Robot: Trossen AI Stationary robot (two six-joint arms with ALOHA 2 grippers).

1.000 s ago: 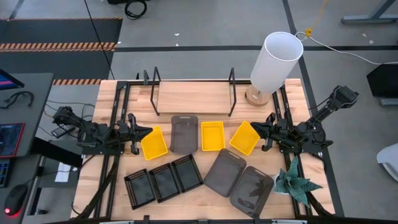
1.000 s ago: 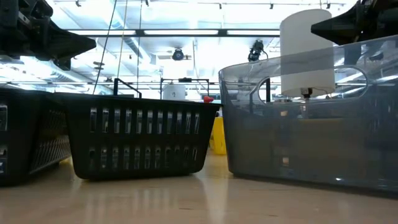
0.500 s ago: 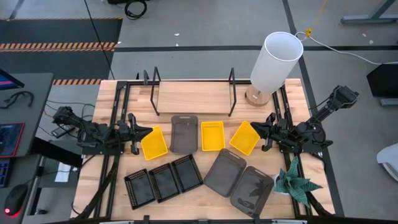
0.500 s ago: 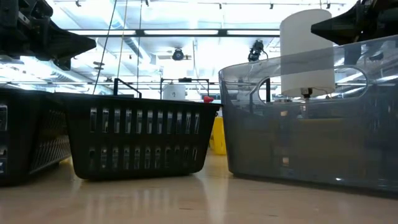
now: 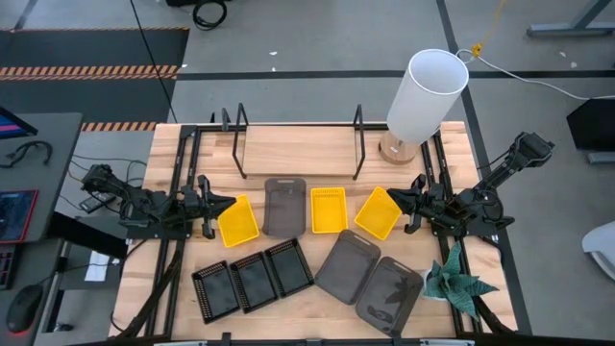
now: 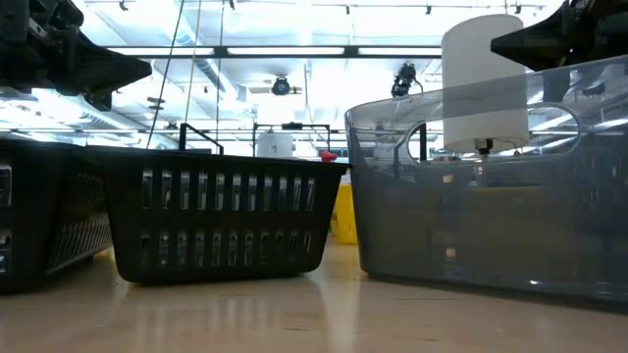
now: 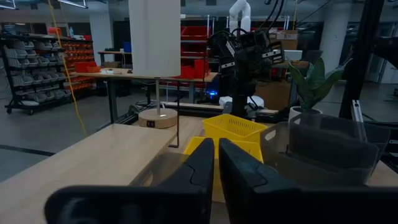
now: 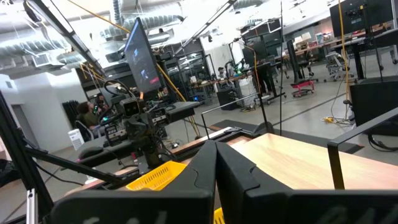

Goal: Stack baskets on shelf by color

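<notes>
We've got both arms parked at the table sides, left gripper [image 5: 223, 203] and right gripper [image 5: 396, 200] pinched closed and empty, baskets [image 5: 253, 279] laid out ready for sorting onto the bare shelf [image 5: 298, 151].

Even overhead light falls on the plank table [image 5: 317, 288] in the high view, with only short, soft shadows under the baskets [image 5: 333, 210] and beside the white lamp shade [image 5: 426, 94]; the picture is sharp from edge to edge. In the low view, ceiling strip lights [image 6: 294, 54] burn bright behind the dark basket [image 6: 221, 221], which stands nearly in silhouette, while the glossy tabletop mirrors its slats and the translucent grey basket [image 6: 491, 186] catches pale glare. The left wrist view is dimmer: the near fingers [image 7: 205, 171] are dark and out of focus, the room behind is moderately lit, and straight posts lean at the frame edges
</notes>
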